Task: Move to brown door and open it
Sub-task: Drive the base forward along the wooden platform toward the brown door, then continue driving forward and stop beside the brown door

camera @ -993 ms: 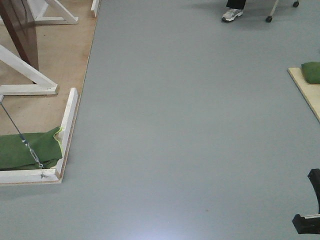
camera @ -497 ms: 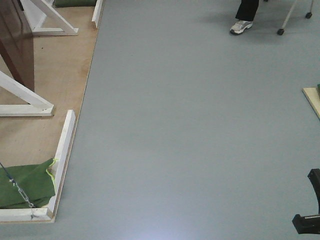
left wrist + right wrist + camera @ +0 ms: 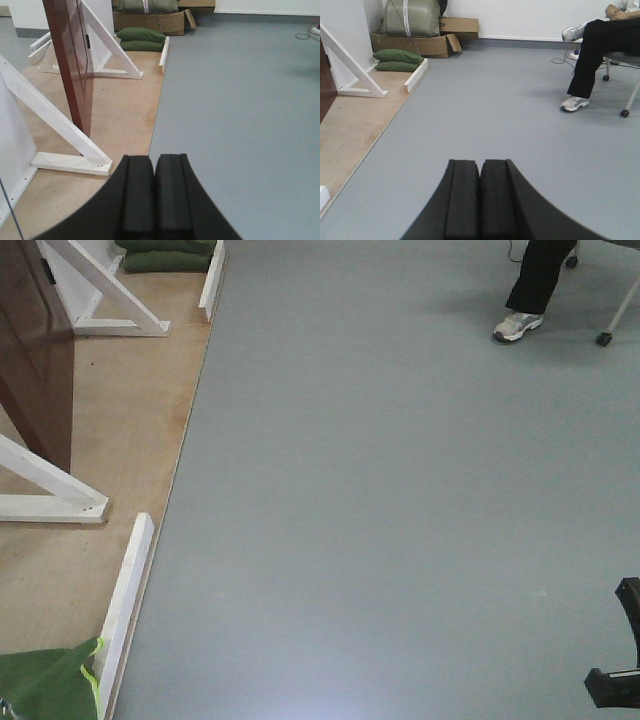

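The brown door [image 3: 36,350] stands edge-on at the far left of the front view, glossy reddish-brown, on a pale plywood floorboard [image 3: 120,440]. In the left wrist view the brown door [image 3: 71,65] rises ahead and to the left, held between white braces [image 3: 60,127]. My left gripper [image 3: 154,159] is shut with nothing in it, over the edge where the plywood meets the grey floor. Well apart from the door, my right gripper [image 3: 480,163] is also shut and empty, above the bare grey floor.
White frame braces [image 3: 55,502] and a low white rail [image 3: 125,605] border the plywood. Green sandbags [image 3: 141,38] and cardboard boxes [image 3: 420,44] lie at the far end. Another green bag [image 3: 45,685] is near left. A seated person [image 3: 600,50] and chair wheels are at the right.
The whole front view has slid down and slightly right: the base has rolled forward. The door looks larger, the near green bag has dropped to the corner, and both grippers stay shut.
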Motion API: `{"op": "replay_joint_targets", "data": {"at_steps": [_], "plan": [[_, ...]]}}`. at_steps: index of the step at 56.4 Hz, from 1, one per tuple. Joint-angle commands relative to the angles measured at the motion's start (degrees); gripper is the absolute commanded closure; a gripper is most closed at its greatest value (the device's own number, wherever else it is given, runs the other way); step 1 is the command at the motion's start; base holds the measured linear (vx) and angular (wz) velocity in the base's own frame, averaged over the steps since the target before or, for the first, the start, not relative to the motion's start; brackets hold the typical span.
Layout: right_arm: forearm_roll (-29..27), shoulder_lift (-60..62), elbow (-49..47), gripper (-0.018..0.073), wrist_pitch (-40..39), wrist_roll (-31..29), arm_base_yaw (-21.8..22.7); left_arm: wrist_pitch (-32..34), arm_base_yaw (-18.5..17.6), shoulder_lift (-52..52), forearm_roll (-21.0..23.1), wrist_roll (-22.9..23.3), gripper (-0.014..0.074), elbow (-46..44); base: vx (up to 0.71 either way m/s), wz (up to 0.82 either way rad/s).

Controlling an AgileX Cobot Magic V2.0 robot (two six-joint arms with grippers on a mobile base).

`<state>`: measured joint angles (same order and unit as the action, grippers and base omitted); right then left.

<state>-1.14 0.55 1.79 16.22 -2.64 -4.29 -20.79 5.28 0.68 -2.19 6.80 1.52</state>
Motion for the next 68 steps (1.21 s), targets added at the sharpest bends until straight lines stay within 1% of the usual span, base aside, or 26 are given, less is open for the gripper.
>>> {"op": "replay_joint_targets", "data": {"at_steps": [1,33,68], "plan": [[0.4,1.0,0.3,0.0559,-4.7,-0.3,0.0,4.0,0.0,1.0,0.3,0.0,0.0600,-1.0,0.47,0.06],[0.4,0.9,0.2,0.0559,-4.7,-0.3,-0.1,4.0,0.0,0.9,0.3,0.0,0.0600,-1.0,0.44,-0.01],[0.4,0.9,0.2,0.0559,-4.7,-0.3,-0.1,4.0,0.0,0.9,0.3,0.0,0.0600,-1.0,0.37,-0.03]]}}
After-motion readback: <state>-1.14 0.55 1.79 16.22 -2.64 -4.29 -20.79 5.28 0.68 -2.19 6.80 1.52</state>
